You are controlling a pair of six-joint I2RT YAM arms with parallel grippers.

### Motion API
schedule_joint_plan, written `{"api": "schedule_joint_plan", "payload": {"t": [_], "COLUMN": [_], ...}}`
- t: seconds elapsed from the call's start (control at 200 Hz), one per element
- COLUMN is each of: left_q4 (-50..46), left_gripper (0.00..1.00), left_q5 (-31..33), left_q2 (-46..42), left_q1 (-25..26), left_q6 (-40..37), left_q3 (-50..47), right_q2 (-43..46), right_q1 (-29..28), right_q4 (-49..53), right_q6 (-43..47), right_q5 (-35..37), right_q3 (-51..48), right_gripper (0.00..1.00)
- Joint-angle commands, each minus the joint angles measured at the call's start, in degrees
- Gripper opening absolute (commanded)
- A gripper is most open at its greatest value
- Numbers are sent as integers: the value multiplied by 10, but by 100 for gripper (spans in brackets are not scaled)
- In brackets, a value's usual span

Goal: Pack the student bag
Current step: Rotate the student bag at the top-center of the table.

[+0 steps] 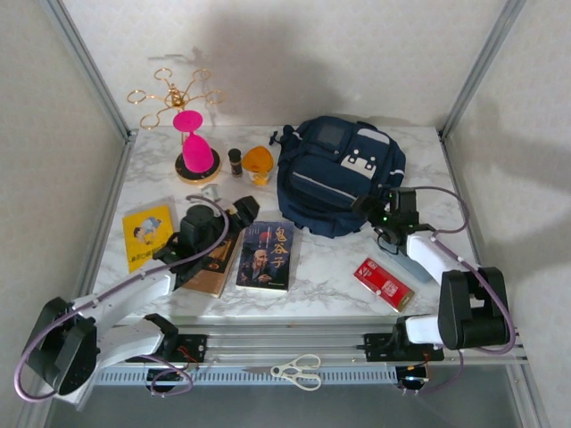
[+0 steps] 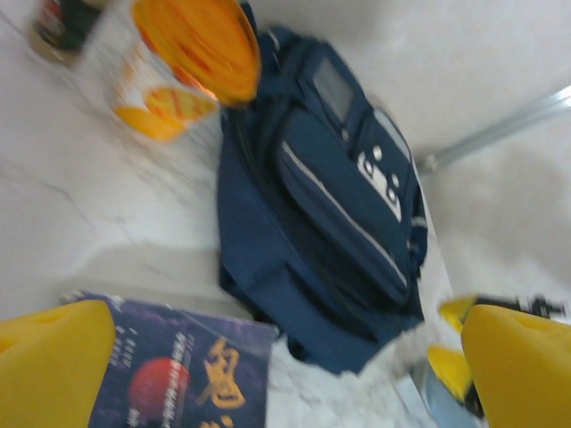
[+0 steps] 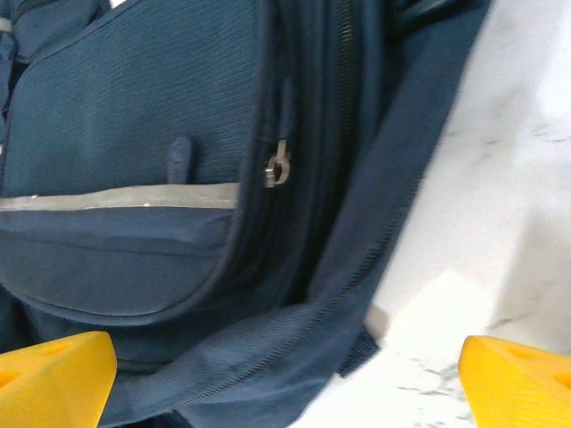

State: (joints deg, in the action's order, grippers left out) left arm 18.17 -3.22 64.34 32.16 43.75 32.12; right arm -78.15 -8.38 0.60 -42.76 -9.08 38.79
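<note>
Marble table [image 1: 330, 285], pale walls [image 1: 357, 53], student bag [image 1: 335, 174]

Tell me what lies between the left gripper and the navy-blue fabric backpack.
The left wrist view shows the corner of a dark blue paperback book, then bare white marble table, between left gripper and backpack.

Bag [image 1: 335, 174]: bulky navy fabric backpack, lying front-up on the table [image 1: 330, 276], at about 1 o'clock from its centre. The front-pocket end points to 7 o'clock. White-grey studded patch at the far end, pale strip across the pocket. Right wrist view: pocket zip shut, metal pull hanging, bag's lower edge slumped on the marble.
</note>
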Motion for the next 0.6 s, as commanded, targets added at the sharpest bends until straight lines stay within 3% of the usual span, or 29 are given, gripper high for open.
{"api": "schedule_joint_plan", "payload": {"t": [0.0, 0.16, 0.436, 0.596], "left_q4": [-5, 3, -22, -53], "left_gripper": [99, 99, 99, 99], "left_q5": [6, 8, 8, 9], "left_q2": [39, 109, 172, 182], "left_q1": [40, 84, 102, 106], "left_q6": [-2, -9, -10, -11], "left_q3": [42, 80, 149, 175], "right_q2": [-32, -82, -148, -117], "right_q1": [-13, -44, -146, -178], "right_q4": [-22, -67, -131, -58], "right_q6": [-31, -62, -105, -76], "right_q5": [1, -13, -2, 36], "right_q3": [29, 54, 111, 124], "right_gripper": [99, 99, 99, 99]}}
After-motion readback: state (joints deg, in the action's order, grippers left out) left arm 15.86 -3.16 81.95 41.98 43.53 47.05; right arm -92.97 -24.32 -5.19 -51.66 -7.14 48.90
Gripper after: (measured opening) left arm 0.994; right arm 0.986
